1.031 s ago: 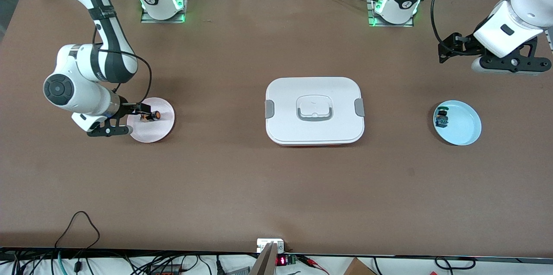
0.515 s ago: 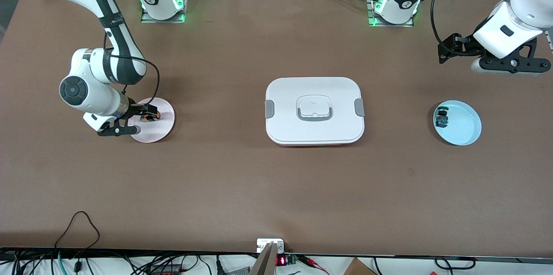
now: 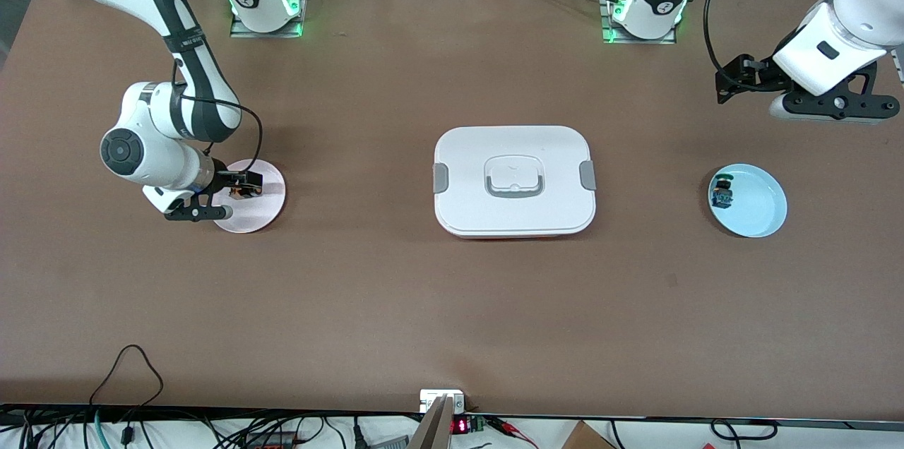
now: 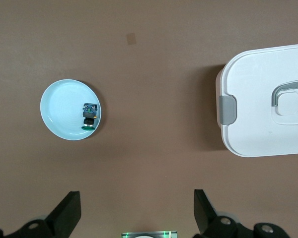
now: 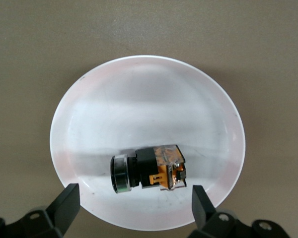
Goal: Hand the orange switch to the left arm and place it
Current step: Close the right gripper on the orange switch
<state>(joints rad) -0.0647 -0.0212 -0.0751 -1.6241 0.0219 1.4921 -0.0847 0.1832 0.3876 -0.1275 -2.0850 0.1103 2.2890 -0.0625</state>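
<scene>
Right arm bends low over the pink plate, left arm waits high.
Right pincer hangs spread wide above the orange switch, which lies on its side in the plate, untouched. Left pincer is spread too, over bare desk near the blue plate. The box sits mid-desk.

The light is bright and even, coming from above. Soft short shadows lie beside the large white rounded box and under the arms. The glossy pale pink round plate shows mild glare. All views are sharp.
</scene>
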